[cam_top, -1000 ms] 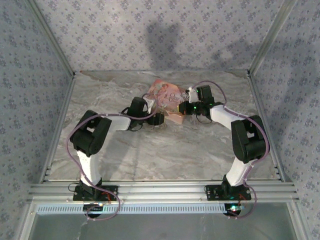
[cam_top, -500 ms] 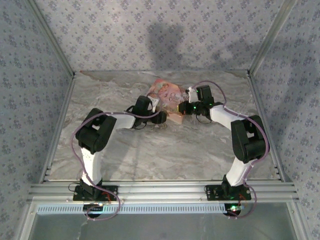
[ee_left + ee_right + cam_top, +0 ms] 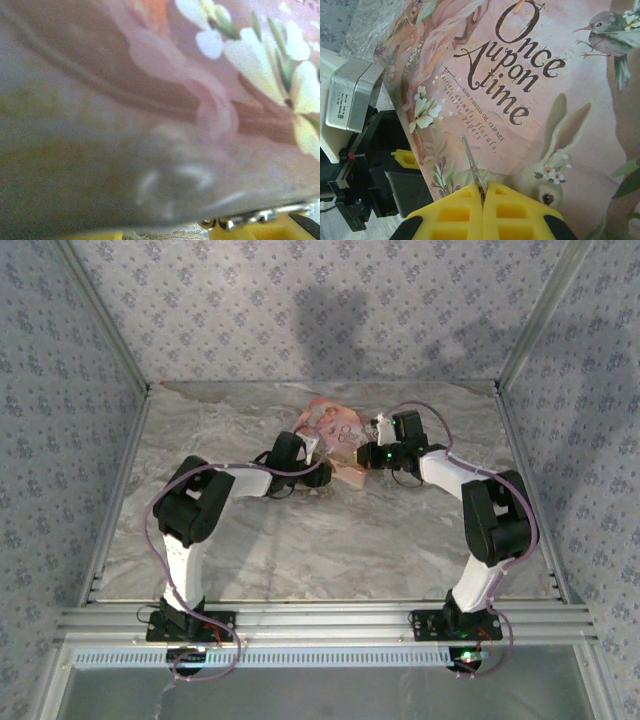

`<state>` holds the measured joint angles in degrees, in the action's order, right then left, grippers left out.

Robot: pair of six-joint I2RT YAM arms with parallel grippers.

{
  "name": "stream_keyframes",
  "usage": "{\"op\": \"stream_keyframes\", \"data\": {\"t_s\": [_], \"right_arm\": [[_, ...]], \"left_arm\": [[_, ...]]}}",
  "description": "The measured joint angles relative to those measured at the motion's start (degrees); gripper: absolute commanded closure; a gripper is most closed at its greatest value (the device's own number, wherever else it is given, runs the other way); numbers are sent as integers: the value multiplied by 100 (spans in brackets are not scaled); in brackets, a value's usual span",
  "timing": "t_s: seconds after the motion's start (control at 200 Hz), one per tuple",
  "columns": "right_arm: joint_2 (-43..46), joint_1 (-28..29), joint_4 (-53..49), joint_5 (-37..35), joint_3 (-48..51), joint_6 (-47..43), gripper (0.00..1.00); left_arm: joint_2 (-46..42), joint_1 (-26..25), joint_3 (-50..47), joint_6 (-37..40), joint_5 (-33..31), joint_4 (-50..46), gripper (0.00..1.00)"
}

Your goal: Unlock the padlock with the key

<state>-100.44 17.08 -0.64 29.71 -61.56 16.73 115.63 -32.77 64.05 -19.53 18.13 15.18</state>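
Key (image 3: 473,167) clamped in right hand (image 3: 483,189), over lid of pink box (image 3: 530,100).
Counter (image 3: 330,540), marbled: two arms bolted at its near edge, both reaching inward to the pink box. Left hand (image 3: 318,476): low against the box's near-left side; yellow fingers (image 3: 265,231) apart, with a gap between them; a blurred silvery metal fitting (image 3: 250,217) lies just above one finger at the box's lower edge. Right hand: at the box's right side, yellow fingers pressed together on the key, a thin silvery blade jutting forward over the printed lid beneath the lettering "Once Upon a time"; contact with the lid cannot be told. Pink box: flat on the counter, toward the far wall, floral and rabbit print.
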Motion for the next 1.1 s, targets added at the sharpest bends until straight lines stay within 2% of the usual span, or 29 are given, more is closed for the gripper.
{"op": "stream_keyframes", "data": {"t_s": [0.829,1.099], "right_arm": [[0,26,22,-42,0,0,100],[0,33,35,-44,0,0,100]], "left_arm": [[-98,-111,-2,258,-621,-63,51],[-114,-111,-2,262,-614,-66,59]]}}
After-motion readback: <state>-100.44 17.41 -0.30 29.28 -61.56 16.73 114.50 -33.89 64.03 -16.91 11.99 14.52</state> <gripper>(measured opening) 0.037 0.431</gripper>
